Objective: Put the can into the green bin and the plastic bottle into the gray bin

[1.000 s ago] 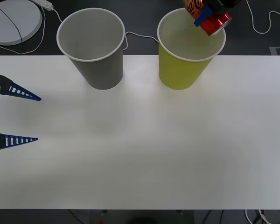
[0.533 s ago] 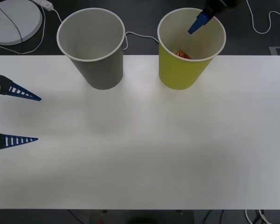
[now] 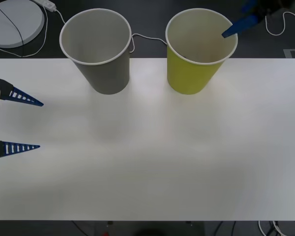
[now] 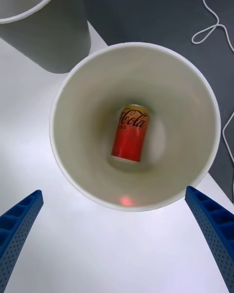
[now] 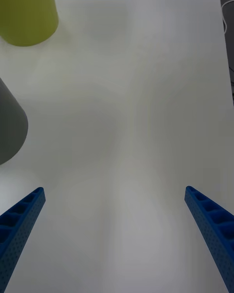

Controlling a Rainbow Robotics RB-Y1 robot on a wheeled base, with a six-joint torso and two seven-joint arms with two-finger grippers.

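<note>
At the bottom of the green bin (image 4: pixel 87 166), the can (image 4: pixel 131 132) lies on its side. Above the bin's rim hangs the right gripper (image 4: pixel 117 234), jaws spread and empty. The gray bin (image 3: pixel 99 54) stands beside it on the counter (image 3: pixel 162 157). The left gripper (image 3: pixel 12 120) waits at the counter's left edge, jaws spread.

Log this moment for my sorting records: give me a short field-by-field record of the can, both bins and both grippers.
can: small gold-and-red aluminium soda can lying on its side at the bottom of the green bin
green bin: yellow-green tapered cup-shaped bin, upright
gray bin: gray tapered cup-shaped bin, upright
right gripper: open, above the green bin
left gripper: open, at the table's left edge
</note>
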